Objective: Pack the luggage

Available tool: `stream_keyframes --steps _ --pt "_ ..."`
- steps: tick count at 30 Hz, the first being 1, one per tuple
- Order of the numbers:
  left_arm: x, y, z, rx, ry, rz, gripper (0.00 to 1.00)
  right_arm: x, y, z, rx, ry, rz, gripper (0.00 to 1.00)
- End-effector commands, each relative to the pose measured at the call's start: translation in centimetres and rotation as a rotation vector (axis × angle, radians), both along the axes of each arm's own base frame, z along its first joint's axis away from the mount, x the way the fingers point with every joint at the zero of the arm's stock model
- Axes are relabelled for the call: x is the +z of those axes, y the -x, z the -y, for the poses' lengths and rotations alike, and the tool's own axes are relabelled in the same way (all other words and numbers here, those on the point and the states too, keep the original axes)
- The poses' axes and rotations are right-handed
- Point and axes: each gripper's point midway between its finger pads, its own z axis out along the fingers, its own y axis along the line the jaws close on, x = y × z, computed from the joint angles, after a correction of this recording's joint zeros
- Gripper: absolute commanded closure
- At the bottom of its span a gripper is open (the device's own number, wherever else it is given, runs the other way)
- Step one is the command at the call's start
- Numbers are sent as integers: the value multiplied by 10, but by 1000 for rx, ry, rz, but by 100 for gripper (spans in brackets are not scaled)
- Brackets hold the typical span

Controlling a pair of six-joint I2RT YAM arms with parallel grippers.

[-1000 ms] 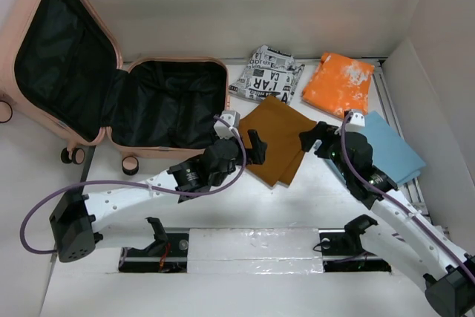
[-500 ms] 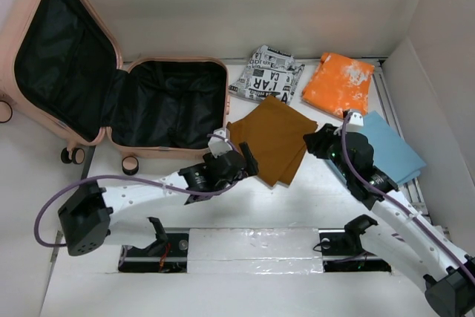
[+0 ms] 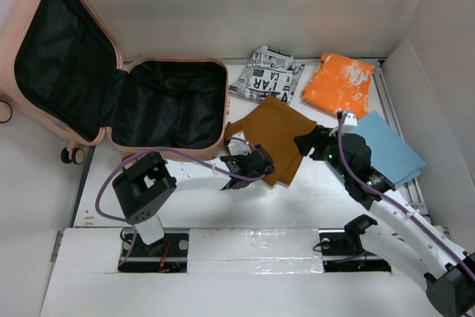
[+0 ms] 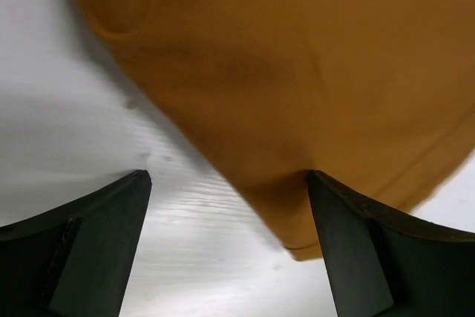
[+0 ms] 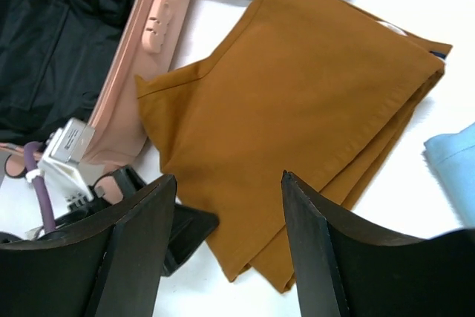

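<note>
The left claw lies low on the white surface, jaws spread and released. The near corner of the folded mustard-brown cloth reaches in between them, unpinched. The right claw hovers over the same cloth, likewise unclenched and empty. The open pale salmon-pink hard-shell suitcase sits just left of the cloth, whose left corner meets its rim; the black-lined lower half holds nothing. Farther out lie a newsprint-patterned cloth, an orange cloth and a light blue cloth. My worry is that closing here may nip one layer only, so the fold opens on lifting and snags the rim. The claws also crowd each other.
</note>
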Motion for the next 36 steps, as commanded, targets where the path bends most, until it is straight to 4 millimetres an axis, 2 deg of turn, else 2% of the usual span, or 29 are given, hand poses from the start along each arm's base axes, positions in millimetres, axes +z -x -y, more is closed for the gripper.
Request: stream_keyframes --steps 1,3,4,5,7,9,12,14,15,16,18,19,22,23,26,27,30,31,32,34,35,36 --pt "-2 -7 12 90 92 -14 18 24 2 -10 38 -45 79 35" --pt "-7 -9 16 108 106 -17 20 28 2 -8 29 -50 92 35" --pt "-18 -11 12 125 88 -30 20 32 3 -7 29 -56 104 35" --pt "-22 -14 10 134 85 -32 21 27 5 -9 38 -53 96 35" --pt "-25 -22 15 152 94 -31 23 30 6 -8 38 -58 105 35" --pt "-37 -25 11 163 72 -52 24 34 9 -9 49 -65 113 35" --pt "-41 -38 2 214 79 -54 26 37 12 -12 61 -71 122 35" --pt "-43 -46 -4 237 92 -37 39 39 15 -14 72 -76 130 35" --pt "-45 -51 -8 231 95 -35 51 42 16 -17 81 -81 137 35" --pt "-40 -59 0 210 142 -6 71 42 16 -17 81 -81 138 35" --pt "-43 -63 -2 186 163 -14 100 46 19 -22 101 -87 145 35" --pt "-39 -67 3 159 173 12 100 46 19 -22 101 -87 145 35" --pt "-43 -65 -2 122 130 17 100 46 23 -28 124 -89 144 35" --pt "-30 -62 7 77 125 55 100 50 25 -28 124 -94 155 35" --pt "-10 -56 17 -1 73 108 100 53 26 -26 110 -97 166 35" --pt "5 -57 27 -56 58 135 100 57 27 -29 121 -103 173 35" --pt "41 -47 40 -157 37 184 100 67 27 -25 104 -104 199 35" --pt "49 -46 36 -192 12 203 100 73 28 -24 104 -111 210 35" --pt "74 -41 41 -236 50 237 100 73 27 -22 92 -109 211 35" --pt "92 -35 29 -264 33 258 100 84 30 -20 92 -119 241 35" --pt "106 -35 26 -305 15 299 100 90 30 -19 92 -125 250 35" --pt "130 -39 16 -289 41 337 100 90 30 -19 92 -125 250 35"
